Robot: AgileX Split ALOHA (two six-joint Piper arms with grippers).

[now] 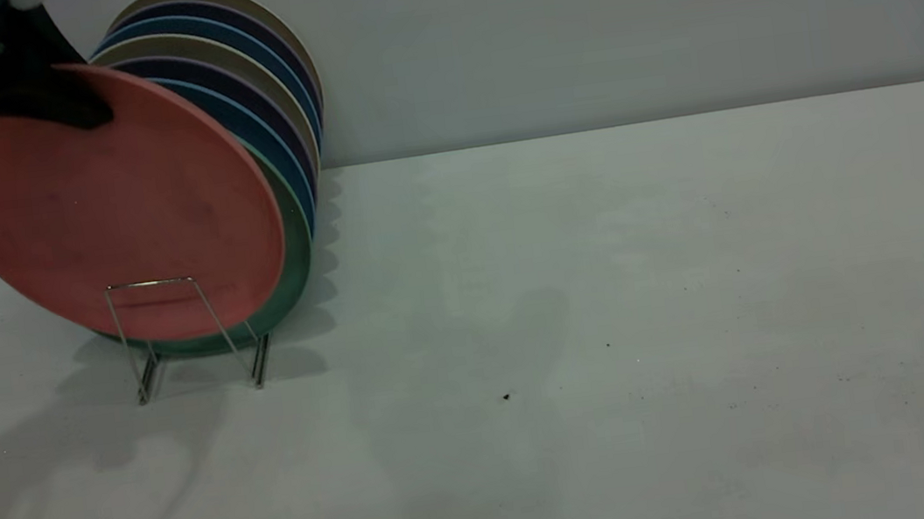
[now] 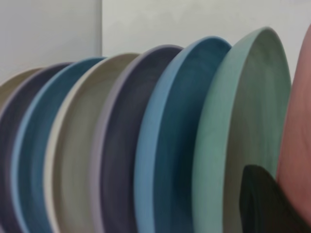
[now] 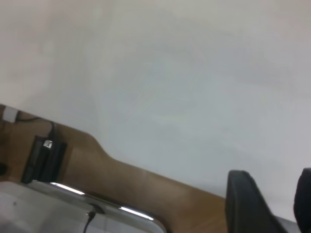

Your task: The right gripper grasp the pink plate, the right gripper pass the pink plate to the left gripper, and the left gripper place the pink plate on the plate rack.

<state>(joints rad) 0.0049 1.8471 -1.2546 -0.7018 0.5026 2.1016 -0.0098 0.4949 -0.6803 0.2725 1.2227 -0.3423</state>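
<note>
My left gripper (image 1: 77,100) is at the top left of the exterior view, shut on the upper rim of the pink plate (image 1: 112,205). The plate stands tilted at the front of the plate rack (image 1: 152,284). Its lower edge is behind the front wire loop, just in front of the teal-green plate (image 1: 297,244). I cannot tell whether it rests on the rack. In the left wrist view one black finger (image 2: 267,204) lies between the pink plate (image 2: 299,145) and the teal-green plate (image 2: 243,121). My right gripper (image 3: 277,199) shows only in its own wrist view, open and empty.
Several plates, blue (image 1: 277,154), purple, beige and others, stand in a row in the rack behind the teal-green one. The white table (image 1: 611,320) stretches to the right of the rack. A grey wall stands behind.
</note>
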